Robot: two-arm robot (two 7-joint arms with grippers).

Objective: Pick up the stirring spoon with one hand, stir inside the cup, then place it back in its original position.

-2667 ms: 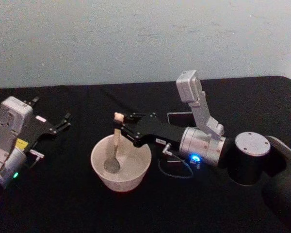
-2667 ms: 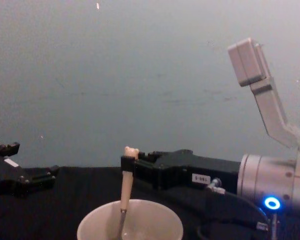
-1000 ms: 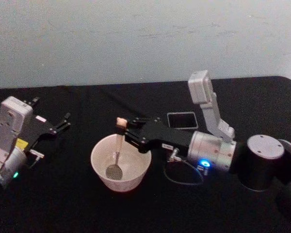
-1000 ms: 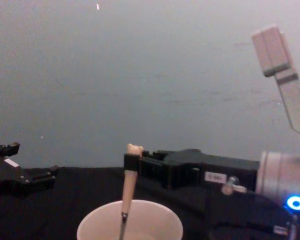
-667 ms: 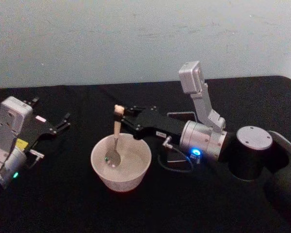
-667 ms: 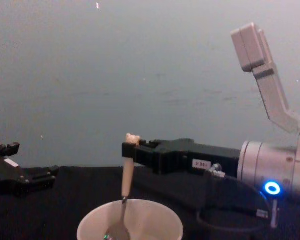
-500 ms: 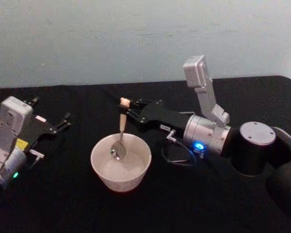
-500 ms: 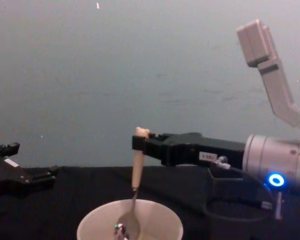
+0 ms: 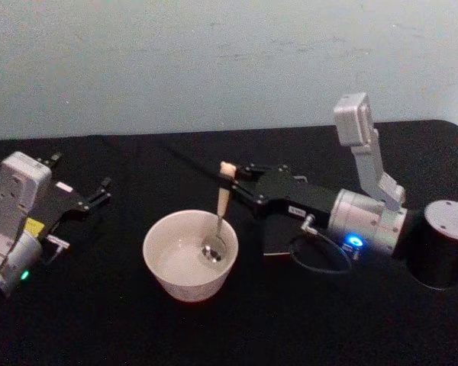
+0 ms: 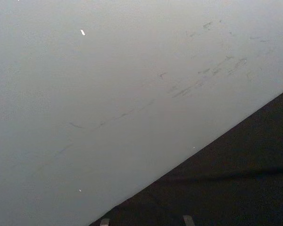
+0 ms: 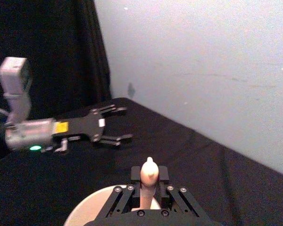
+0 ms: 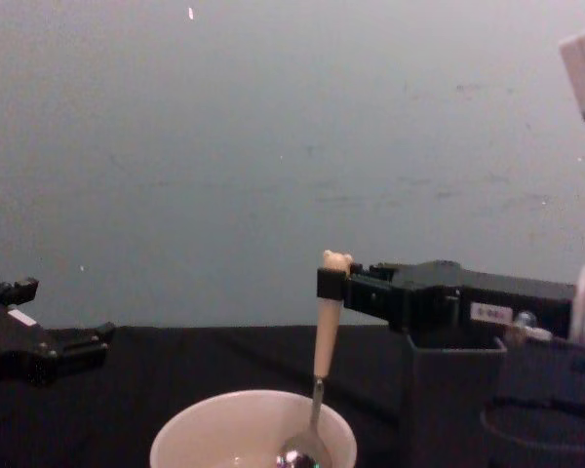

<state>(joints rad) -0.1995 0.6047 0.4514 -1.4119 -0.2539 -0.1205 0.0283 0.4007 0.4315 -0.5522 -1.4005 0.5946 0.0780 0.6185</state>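
Cream cup (image 9: 154, 267): mid-table on black cloth (image 9: 122, 328); use it as your clock centre in head view.
stirring spoon (image 9: 222, 195): near upright, slight tilt, bear top up. Metal bowl is down inside cup at approx 3 o'c, close to the wall. Contact w/ cup floor: can't tell.
right gripper (image 9: 232, 175): reaches in from 3 o'c. Jaws are clamped on spoon handle just under the bear top, above cup rim.
holder (image 9: 278, 238): dark grey box just beside cup at 3 o'c, under the right gripper's body.
left gripper (image 9: 80, 172): parked approx 10 o'c, well apart from cup, jaws spread wide w/ nothing in them.
head vs chest: head view gives you the spoon bowl's spot in cup. Chest view gives heights: holder (image 12: 453, 409) stands taller than cup (image 12: 190, 429), its top edge just under right gripper (image 12: 335, 285).
right wrist: bear top (image 11: 149, 169) pokes up btwn the fingers (image 11: 137, 175), cup (image 11: 87, 209) below, left gripper (image 11: 122, 123) far off.
left wrist: wall (image 10: 108, 84) and cloth edge.
room: bare cloth at 6 o'c and 9 o'c of cup. 3 o'c is crowded by holder + arm. At 12 o'c the cloth ends at the wall.
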